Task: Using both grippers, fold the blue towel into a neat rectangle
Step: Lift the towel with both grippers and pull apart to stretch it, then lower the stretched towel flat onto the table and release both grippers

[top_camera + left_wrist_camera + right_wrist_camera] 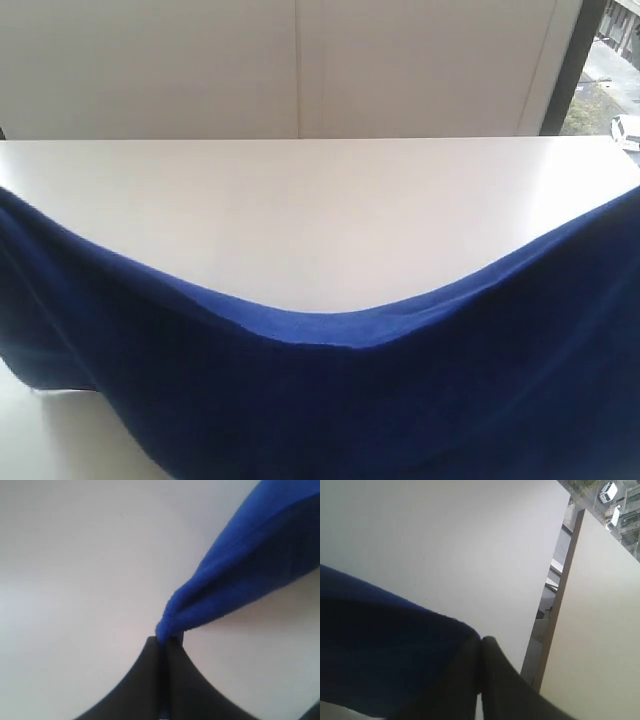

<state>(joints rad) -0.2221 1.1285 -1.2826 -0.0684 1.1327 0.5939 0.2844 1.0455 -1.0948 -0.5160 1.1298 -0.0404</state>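
Left wrist view: my L gripper (162, 641) is clamped tight, jaws pressed together w/ 1 corner of the blue towel (240, 570) bunched between the tips. Cloth fans out from the pinch and runs away taut. It is a corner hold, so the edge can be carried w/o the body slipping. White table (75, 580) shows bare beneath.

Exterior view: neither gripper visible. Towel (320, 400) hangs across the near side of the frame, top edge high at both sides and sagging in a U at ctr. That sag fits a cloth hung from 2 corners w/ slack between. Lower L part looks to touch the table (320, 210); can't confirm.

Right wrist view: my R gripper (481, 640) is likewise fully closed, towel (380, 655) gathered at the tips on 1 side. Exact bite is hidden by the dark fingers, but the cloth meets the pinch line.

Judgement: pre-fold, lifted towel being spread to lay flat. Risk: ctr slack may crease on laying down.
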